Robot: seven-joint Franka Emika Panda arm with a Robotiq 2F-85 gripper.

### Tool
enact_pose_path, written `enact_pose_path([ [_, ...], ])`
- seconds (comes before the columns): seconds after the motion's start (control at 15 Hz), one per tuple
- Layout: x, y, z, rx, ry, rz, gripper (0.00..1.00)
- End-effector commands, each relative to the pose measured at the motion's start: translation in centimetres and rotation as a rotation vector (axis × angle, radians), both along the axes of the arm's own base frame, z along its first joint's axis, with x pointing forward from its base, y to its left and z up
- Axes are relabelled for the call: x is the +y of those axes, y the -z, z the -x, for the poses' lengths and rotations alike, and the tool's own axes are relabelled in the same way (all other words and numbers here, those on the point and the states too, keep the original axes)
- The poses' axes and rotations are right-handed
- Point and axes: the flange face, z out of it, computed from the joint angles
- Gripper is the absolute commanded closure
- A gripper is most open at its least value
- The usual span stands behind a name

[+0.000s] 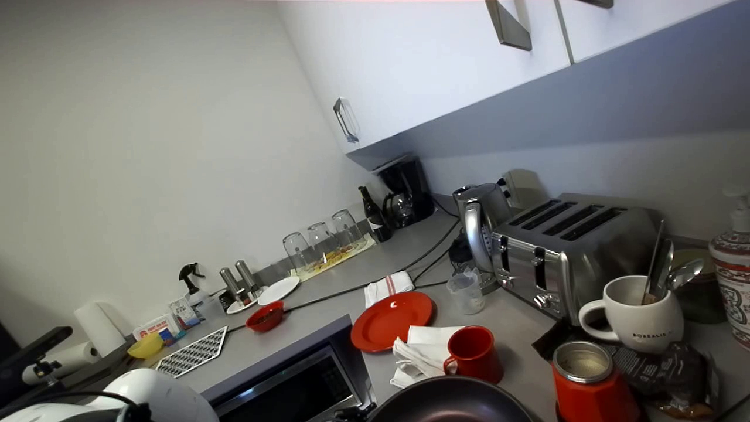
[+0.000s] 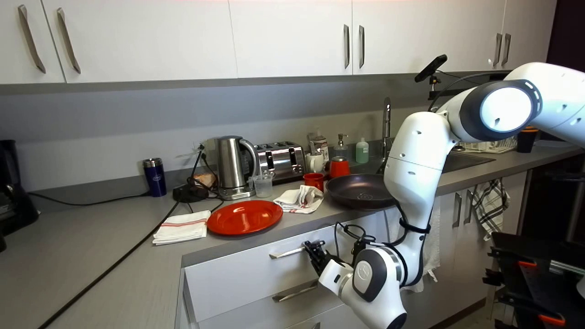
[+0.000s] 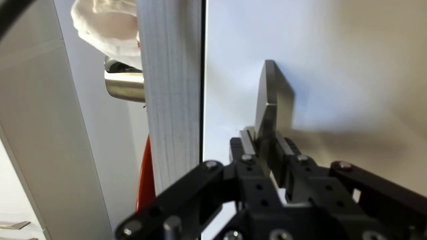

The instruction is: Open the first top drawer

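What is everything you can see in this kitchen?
Top drawer: 1, white, under counter
Handle: 1, silver, on top drawer
Cupboards: several, white, above counter
Big plate: 1, red, on counter
Cloths: 2, white, beside big plate
Mugs: 2, red and white, on counter
Pan: 1, black, beside red mug
Kettle: 1, silver, beside toaster
Toaster: 1, silver, beside kettle
Glasses: 3, clear, on yellow mat
Coffee maker: 1, black, beside dark bottle
Little things: many, mixed, all along counter
Arm: 1, white, in front of counter
Gripper: 1, black, around handle

Kitchen with kettle (image 2: 230, 164), toaster (image 2: 284, 160), faucet (image 2: 387, 121)
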Motion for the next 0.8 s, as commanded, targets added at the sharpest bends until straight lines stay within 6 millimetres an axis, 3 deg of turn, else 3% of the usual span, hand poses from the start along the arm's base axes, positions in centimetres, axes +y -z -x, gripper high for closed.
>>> enact_pose_path([
  [0.0,3.9,2.7,5.6,0.070,-0.138,0.000,0.93],
  [0.47,3.1,3.0,6.0,0.058,-0.179,0.007,0.93],
  [0.53,-0.7,0.4,0.3,-0.020,-0.054,0.010,0.84],
  [0.73,-0.8,0.5,0.4,-0.022,-0.061,0.010,0.84],
])
